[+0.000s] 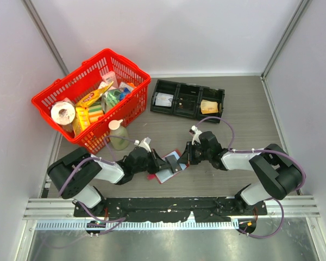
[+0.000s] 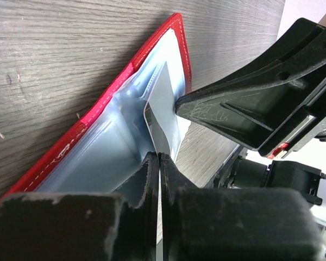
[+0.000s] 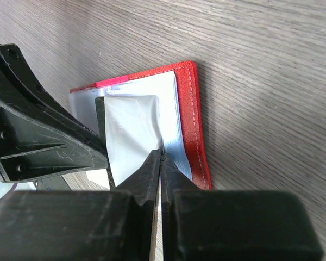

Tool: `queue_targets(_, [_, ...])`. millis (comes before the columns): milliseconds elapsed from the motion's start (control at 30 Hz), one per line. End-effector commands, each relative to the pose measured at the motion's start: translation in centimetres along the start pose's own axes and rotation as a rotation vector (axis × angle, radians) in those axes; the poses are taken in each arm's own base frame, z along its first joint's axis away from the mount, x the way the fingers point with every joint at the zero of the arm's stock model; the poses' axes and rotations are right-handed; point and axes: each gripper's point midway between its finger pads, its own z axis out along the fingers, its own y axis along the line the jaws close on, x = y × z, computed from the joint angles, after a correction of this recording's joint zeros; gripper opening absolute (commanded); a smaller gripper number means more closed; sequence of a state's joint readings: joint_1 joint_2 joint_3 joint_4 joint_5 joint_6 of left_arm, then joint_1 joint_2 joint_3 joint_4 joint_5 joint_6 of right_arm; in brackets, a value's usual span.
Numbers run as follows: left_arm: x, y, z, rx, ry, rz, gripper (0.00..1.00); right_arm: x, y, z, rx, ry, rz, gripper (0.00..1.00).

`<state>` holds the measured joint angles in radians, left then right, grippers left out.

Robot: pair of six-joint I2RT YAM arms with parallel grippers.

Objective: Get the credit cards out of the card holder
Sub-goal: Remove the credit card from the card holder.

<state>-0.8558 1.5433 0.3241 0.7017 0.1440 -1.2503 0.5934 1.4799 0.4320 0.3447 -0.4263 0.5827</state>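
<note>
The card holder (image 1: 168, 173) is a red wallet lying open on the table between my two arms, its pale blue-grey sleeves facing up. In the left wrist view the wallet (image 2: 106, 109) tilts up, and a thin greyish credit card (image 2: 163, 103) stands on edge out of a sleeve. My left gripper (image 2: 160, 156) is shut on the card's near edge; from above it (image 1: 162, 162) is at the wallet's left. My right gripper (image 3: 162, 155) is shut on the edge of a shiny clear sleeve (image 3: 133, 128) of the wallet (image 3: 195, 125); from above it (image 1: 183, 157) is at the wallet's right.
A red basket (image 1: 43, 100) full of groceries stands at the back left, with a pump bottle (image 1: 118, 136) in front of it. A black three-compartment tray (image 1: 187, 86) at the back centre holds a tan wad of paper (image 1: 209, 107). Grey walls enclose the table.
</note>
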Motion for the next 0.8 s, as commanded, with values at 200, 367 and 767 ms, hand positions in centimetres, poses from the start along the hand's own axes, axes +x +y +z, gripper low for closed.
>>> queue_targets(200, [0.2,-0.5,-0.6,0.042,-0.005,-0.028,0.00,1.4,-2.3,0.0,0.086,0.034,0.027,0.07])
queue_targets(367, [0.6,1.2,-1.5,-0.032,-0.002,-0.044,0.00,1.3,-2.7,0.0,0.099,0.032,0.032,0.06])
queue_targets(767, [-0.2,2.5,-2.6,-0.133,-0.042,-0.021,0.10,1.2,-2.5,-0.1,0.090,0.037,0.029,0.06])
